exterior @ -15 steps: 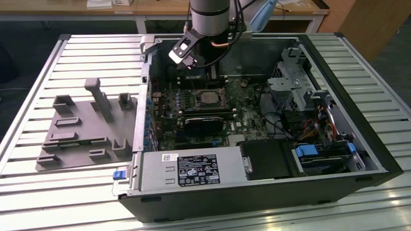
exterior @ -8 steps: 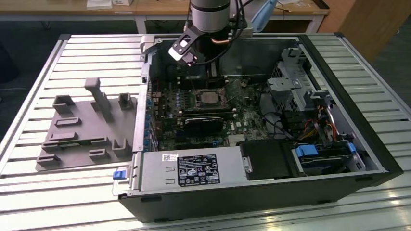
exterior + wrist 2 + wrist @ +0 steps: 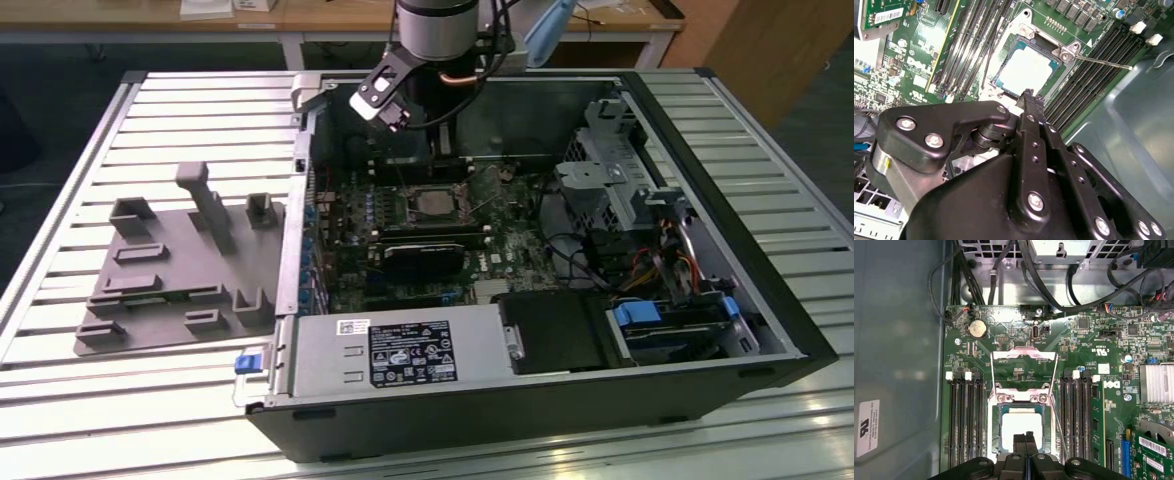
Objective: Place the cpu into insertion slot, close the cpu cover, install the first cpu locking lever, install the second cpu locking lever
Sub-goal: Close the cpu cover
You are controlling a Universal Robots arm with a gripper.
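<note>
The empty hand [image 3: 1025, 436], fingers pressed together, hung just over the cpu [image 3: 1014, 425] seated in the insertion slot [image 3: 1019, 407]. Beyond it, the cpu cover [image 3: 1024, 355] stood open, apparently for access.

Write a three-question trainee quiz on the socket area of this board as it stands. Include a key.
1. True or false: the cpu lies in the slot.
2. Pick one. The cover is:
A) shut over the cpu
B) flipped open, away from the cpu
C) held in the claw
3. Fill in: the claw, shut, is nearest the ____.

Key: 1 true; 2 B; 3 cpu.
</note>
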